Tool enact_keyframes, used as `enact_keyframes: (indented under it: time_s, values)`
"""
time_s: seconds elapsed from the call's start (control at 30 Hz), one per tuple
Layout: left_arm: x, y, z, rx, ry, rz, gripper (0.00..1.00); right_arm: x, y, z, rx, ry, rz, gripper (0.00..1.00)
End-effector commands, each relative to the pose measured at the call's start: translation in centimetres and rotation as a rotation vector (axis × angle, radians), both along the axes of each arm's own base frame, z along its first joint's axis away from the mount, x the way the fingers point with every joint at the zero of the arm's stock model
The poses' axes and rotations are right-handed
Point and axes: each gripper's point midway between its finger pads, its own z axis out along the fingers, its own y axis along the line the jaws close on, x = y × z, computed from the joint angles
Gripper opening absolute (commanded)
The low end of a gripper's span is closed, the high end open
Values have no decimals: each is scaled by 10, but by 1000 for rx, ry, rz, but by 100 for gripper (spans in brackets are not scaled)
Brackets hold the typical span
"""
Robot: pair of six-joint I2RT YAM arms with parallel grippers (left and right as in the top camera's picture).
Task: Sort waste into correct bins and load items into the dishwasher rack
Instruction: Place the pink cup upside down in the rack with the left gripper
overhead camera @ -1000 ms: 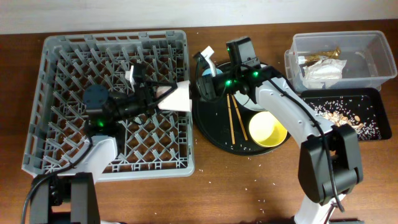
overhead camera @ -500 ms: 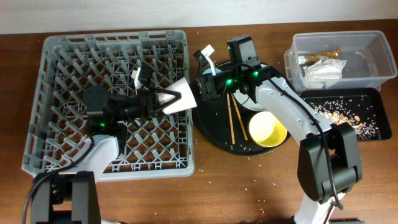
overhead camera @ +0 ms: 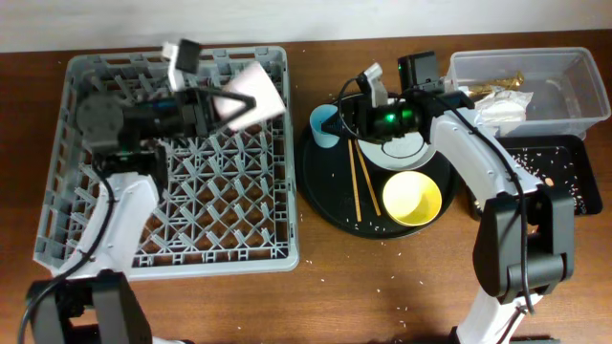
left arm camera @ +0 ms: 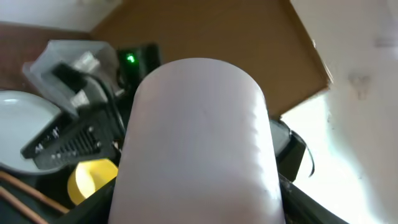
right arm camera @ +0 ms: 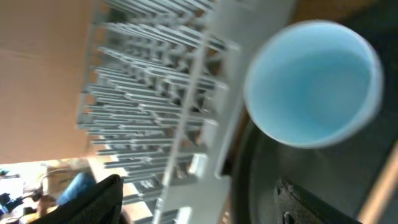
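From above, the left gripper (overhead camera: 222,101) hangs over the far right corner of the grey rack (overhead camera: 191,256). Its jaws are clamped on the pink cup (overhead camera: 254,96), which lies tilted on its side in the air above the pegs. To the right of the rack sits a round black tray (overhead camera: 325,205) on the brown surface (overhead camera: 382,296). The blue cup (overhead camera: 325,124) stands upright at the tray's far left edge. The right gripper (overhead camera: 344,117) is just beside it, pointing at it. The chopsticks (overhead camera: 357,182) lie side by side in the middle of the tray, and the yellow bowl (overhead camera: 412,196) rests on its near right part. The pale plate (overhead camera: 413,151) lies beyond the bowl, partly hidden under the right arm. At far right the clear tub (overhead camera: 564,67) holds the white napkin (overhead camera: 497,110) and the gold wrapper (overhead camera: 499,82). In front of it, the flat black tray (overhead camera: 574,196) carries scattered crumbs (overhead camera: 535,177).

The left wrist view is filled by the pink cup (left arm camera: 199,143), held between the dark jaws. The bowl (left arm camera: 93,180) and part of the plate (left arm camera: 18,118) show behind it.

In the right wrist view the jaws stand wide apart and grip nothing. The blue cup (right arm camera: 314,81) lies ahead of them, its mouth in view. The rack (right arm camera: 155,93) is blurred beyond.
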Motion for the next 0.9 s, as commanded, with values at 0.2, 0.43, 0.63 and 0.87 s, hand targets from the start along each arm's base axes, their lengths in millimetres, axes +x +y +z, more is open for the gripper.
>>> enact_keyframes:
  time_s: [0.2, 0.43, 0.63, 0.87]
  values:
    - [81, 39, -23, 109, 69, 433, 43, 4, -18, -20, -147, 10, -65, 80]
    - [74, 40, -55, 706, 108, 655, 43, 5, -24, -26, -193, 21, -87, 83]
    - [-30, 44, -133, 1212, 388, 469, 42, 3, -26, -29, -205, 31, -90, 84]
    - [-71, 12, -197, 1505, 468, 208, 43, 0, -29, -32, -226, 49, -96, 84]
